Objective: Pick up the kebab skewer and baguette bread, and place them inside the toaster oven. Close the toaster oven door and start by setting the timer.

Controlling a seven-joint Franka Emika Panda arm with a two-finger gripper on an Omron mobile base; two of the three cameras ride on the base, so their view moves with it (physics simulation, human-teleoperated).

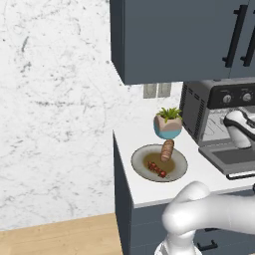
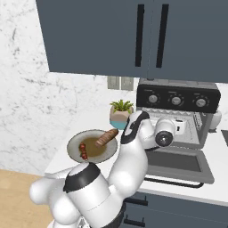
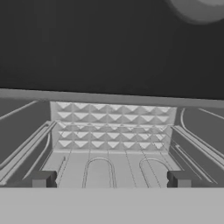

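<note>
- Spanning the upper wall, the dark blue cabinets (image 2: 133, 35) carry long black handles and hang directly above the work zone.
- White counter (image 1: 149, 191) runs beneath them; in the left base view its free corner sits at 7 o'clock from the oven.
- Toaster oven (image 2: 178, 99) stands on the counter under the cabinets, its black panel of three knobs along the top front.
- Toaster oven door (image 2: 176, 165) is dropped fully open, lying flat toward the robot at 6 o'clock from the oven cavity, bar handle on its near edge.
- Arm reaches across the open door, with the wrist at the mouth of the cavity.
- Wire rack (image 3: 111, 164) and the embossed back wall lie straight ahead of the hand camera.
- Gripper (image 3: 111, 178) is spread wide, fingertips far apart at the bottom of the hand view, pinching nothing.
- Round plate (image 1: 142, 169) rests on the counter at 9 o'clock from the open door, well apart from the gripper.
- Potted plant (image 1: 168, 122) stands just beyond the plate at 12 o'clock, beside the oven's side wall.
- Baguette bread (image 1: 167, 150) leans over the plate's far rim, pointing toward the plant.
- Kebab skewer (image 1: 157, 169) lies flat inside the plate, at 6 o'clock from the baguette, near its lower end.
</note>
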